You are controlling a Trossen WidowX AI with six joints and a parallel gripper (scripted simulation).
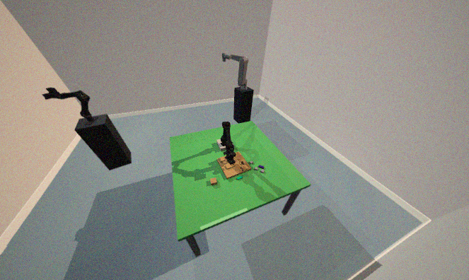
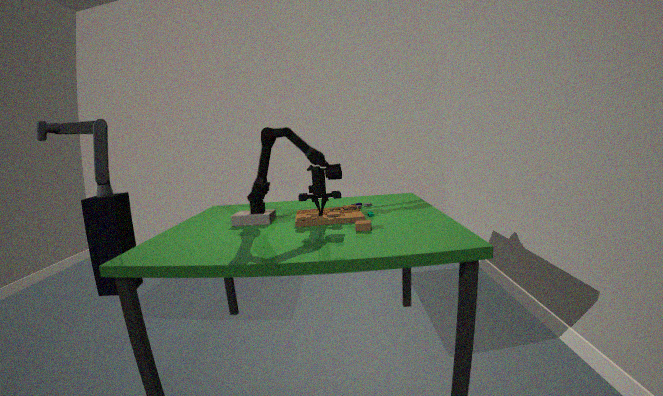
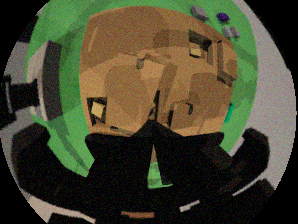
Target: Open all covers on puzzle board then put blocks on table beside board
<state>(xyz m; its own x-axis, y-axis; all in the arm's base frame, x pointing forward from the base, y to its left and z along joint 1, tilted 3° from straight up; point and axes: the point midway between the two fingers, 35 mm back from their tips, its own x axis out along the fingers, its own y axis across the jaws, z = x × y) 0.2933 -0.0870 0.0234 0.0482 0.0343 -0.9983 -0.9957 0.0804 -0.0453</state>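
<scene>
The wooden puzzle board (image 1: 228,173) (image 2: 304,222) (image 3: 125,22) lies on the green table. In the wrist view, one open well near its upper right holds a pale block (image 3: 195,51). Another open well at the left holds a tan block (image 3: 98,110). Other wooden covers lie near the middle and right; their exact positions are hard to tell. My gripper (image 1: 231,162) (image 2: 321,215) (image 3: 154,122) is shut and empty, pointing down with its tips at or just above the board's surface. The fingers hide the near part of the board in the wrist view.
An orange-brown block (image 1: 213,181) (image 2: 363,226) stands beside the board. A teal piece (image 1: 239,177) (image 2: 370,214) (image 3: 229,113) lies by another edge. A purple piece (image 1: 261,166) (image 3: 223,17) and small grey pieces (image 1: 262,171) (image 3: 199,12) lie beyond the board. Two other arms stand on black pedestals.
</scene>
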